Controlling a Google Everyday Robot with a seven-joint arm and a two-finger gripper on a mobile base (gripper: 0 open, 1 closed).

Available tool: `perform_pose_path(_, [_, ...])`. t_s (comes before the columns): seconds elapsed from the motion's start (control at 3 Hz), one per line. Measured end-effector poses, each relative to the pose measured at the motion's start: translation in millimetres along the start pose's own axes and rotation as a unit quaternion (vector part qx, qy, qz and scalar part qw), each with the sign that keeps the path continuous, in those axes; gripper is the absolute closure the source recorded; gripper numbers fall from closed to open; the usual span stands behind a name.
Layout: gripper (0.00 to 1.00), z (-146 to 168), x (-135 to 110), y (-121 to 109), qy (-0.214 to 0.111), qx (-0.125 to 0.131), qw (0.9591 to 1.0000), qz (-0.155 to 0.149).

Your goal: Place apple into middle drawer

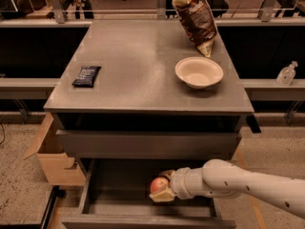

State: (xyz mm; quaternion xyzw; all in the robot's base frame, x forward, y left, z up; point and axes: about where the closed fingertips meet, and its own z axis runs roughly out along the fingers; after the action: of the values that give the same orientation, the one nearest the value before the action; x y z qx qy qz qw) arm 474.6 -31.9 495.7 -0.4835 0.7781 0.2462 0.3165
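While one end effector (161,187) clamps one apple (157,183) over the middle drawer (119,187), one bowl (198,72) sits above.

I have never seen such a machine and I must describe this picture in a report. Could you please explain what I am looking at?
This is a robot with one white arm, which reaches in from the right. At its end is the gripper, with two fingers closed on an apple. The single camera looks down on a grey cabinet from the front; where it is mounted is not known. The gripper holds the apple inside the open middle drawer, below the upper drawer. On the cabinet are a white bowl, a chip bag behind it, and a dark packet at the left. A cardboard box stands on the floor.
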Motion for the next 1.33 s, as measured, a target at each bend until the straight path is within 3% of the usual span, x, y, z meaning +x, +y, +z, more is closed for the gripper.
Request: perform_pose_path(1.33, [1.0, 57, 22, -28, -0.011, 0.01, 0.9997, 0.021])
